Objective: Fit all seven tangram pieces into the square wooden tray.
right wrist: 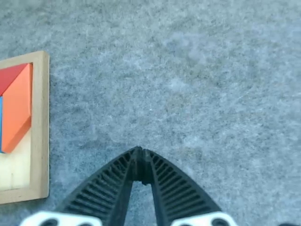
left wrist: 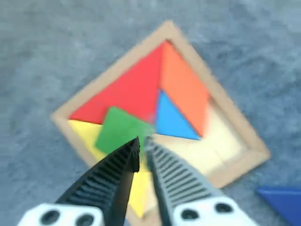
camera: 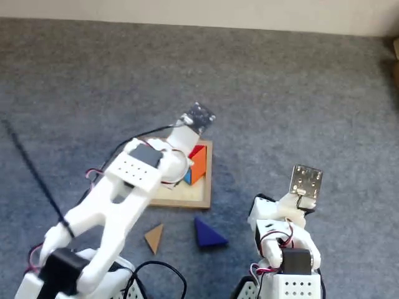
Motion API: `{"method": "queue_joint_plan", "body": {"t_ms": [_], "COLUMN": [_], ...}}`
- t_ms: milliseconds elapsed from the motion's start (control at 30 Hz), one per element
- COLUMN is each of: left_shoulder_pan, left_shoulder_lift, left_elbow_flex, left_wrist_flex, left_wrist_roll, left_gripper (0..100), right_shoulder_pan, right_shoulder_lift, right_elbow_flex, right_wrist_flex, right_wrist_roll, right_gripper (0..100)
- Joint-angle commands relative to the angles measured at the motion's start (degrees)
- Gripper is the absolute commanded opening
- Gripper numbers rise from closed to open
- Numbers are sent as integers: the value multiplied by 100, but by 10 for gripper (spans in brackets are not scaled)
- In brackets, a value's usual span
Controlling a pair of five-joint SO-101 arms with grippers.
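Over the tray, the left pincer hangs clenched, tips by a corner of the green square.

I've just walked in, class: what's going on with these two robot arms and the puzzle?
The left arm's pincer hangs shut over the square wooden tray, tips by the green square piece. A red triangle, an orange piece, a light blue triangle and a yellow piece also lie in the tray. A dark blue triangle and a tan wooden triangle lie on the grey carpet beside it. The right arm's pincer sits shut over the carpet, holding nothing.
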Motion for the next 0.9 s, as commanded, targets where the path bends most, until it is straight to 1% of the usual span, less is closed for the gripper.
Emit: {"method": "queue_joint_plan", "body": {"t_ms": [0, 100, 233, 400, 667, 800, 867], "left_shoulder_pan": [-514, -664, -673, -664, -400, -224, -180], "left_shoulder_lift": [-295, -31, 857, 1657, 1666, 1657, 1657], "left_elbow_flex": [-145, -145, -242, -611, -576, -470, -488], "left_wrist_flex": [44, -114, -519, -545, 264, 325, 334], "left_wrist_roll": [35, 35, 9, 0, 18, 9, 18], "left_gripper": [141, 143, 145, 143, 138, 84, 82], "right_shoulder_pan": [75, 75, 75, 75, 75, 75, 75], "right_shoulder_lift": [-145, -145, -145, -145, -145, -145, -145], "right_elbow_flex": [725, 725, 725, 725, 725, 725, 725], "right_wrist_flex": [-110, -110, -110, -110, -110, -101, -101], "right_wrist_roll": [79, 79, 79, 79, 79, 79, 79], "right_gripper": [9, 9, 9, 9, 9, 9, 9]}}
